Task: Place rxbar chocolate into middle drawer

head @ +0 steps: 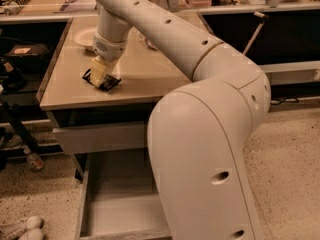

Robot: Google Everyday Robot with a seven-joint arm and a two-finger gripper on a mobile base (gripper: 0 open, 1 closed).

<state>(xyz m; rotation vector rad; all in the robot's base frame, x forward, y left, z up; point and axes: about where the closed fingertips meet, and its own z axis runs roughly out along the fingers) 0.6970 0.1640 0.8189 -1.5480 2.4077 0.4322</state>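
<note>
rxbar chocolate (pixel 111 83): flat on countertop (pixel 150 74), beneath gripper (pixel 98 76) | jaw state: cannot tell | handling: probably light, thin, slick wrapper | hold: across narrow width, mid-length | middle drawer (pixel 117 209): open below

Single arm (pixel 165 29): it is rising from the bulky cream elbow housing (pixel 200 159) at five o'clock and reaching toward ten o'clock. The wrist (pixel 111 40) is bending downward, and the gripper (pixel 98 74) is pointing down at ten o'clock from centre.
</note>
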